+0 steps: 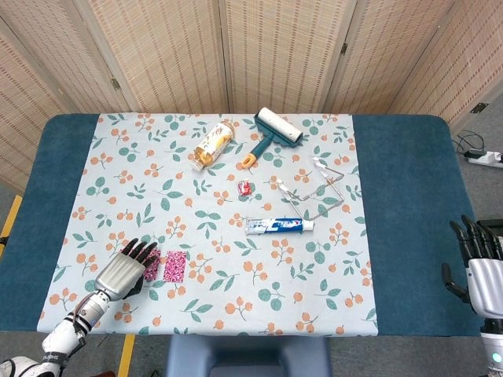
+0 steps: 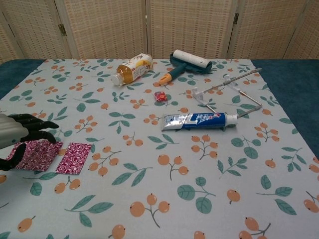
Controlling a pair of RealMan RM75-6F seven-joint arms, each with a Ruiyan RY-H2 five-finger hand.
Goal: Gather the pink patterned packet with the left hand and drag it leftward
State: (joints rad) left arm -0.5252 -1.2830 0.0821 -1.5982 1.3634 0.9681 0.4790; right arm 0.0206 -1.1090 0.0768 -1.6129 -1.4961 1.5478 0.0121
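While the left hand hovers open above one pink patterned packet at the desk's near-left edge, moving over toward its twin packet looks next; the right hand idles open.

We saw our left hand at the table's edge, open above one pink patterned packet. A second packet lay flat just beside it on the floral cloth.

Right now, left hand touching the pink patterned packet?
Not touching. In the chest view the left hand has its fingers raised above the near pink patterned packet; a second packet lies beside it, untouched.
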